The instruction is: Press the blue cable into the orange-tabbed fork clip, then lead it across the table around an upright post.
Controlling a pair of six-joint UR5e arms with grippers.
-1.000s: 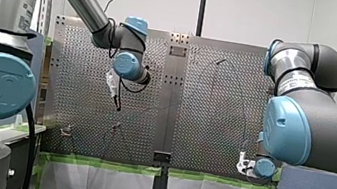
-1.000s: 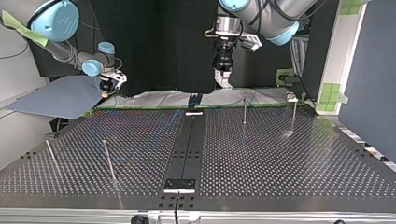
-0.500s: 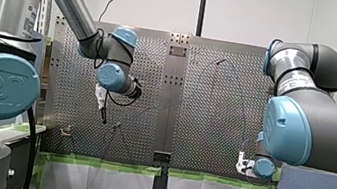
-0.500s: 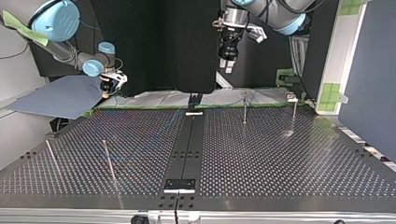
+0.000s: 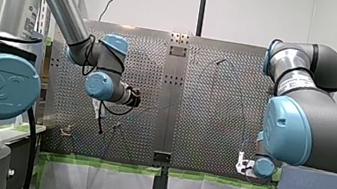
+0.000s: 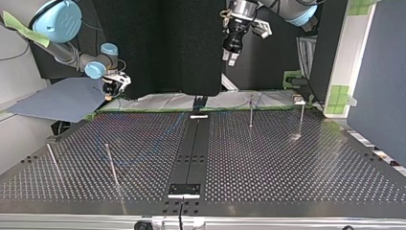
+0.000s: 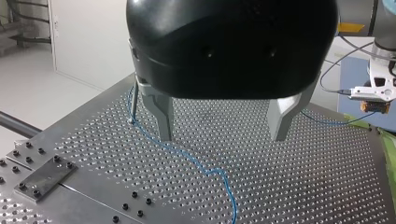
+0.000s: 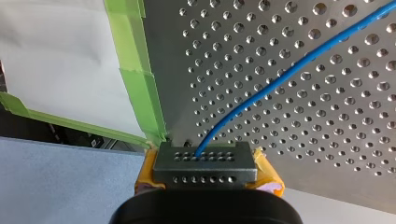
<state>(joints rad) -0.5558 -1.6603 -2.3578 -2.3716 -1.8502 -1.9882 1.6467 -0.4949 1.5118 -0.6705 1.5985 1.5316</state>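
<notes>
Blue cable [image 8: 280, 80] lies slack across the table [image 7: 327, 177], its end apparently pinched by my right gripper [image 8: 205, 165], while my left gripper [image 7: 223, 137], fingers spread and empty, has lifted away, so clipping looks still to come.

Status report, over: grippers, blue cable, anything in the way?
Left gripper open, empty, above table. Right gripper shut on blue cable. Cable loose, passing a post. No obstruction seen.

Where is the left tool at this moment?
My left tool hangs open high above the table in the top view, just right of its black centre strip; the blue cable lies below it.
</notes>
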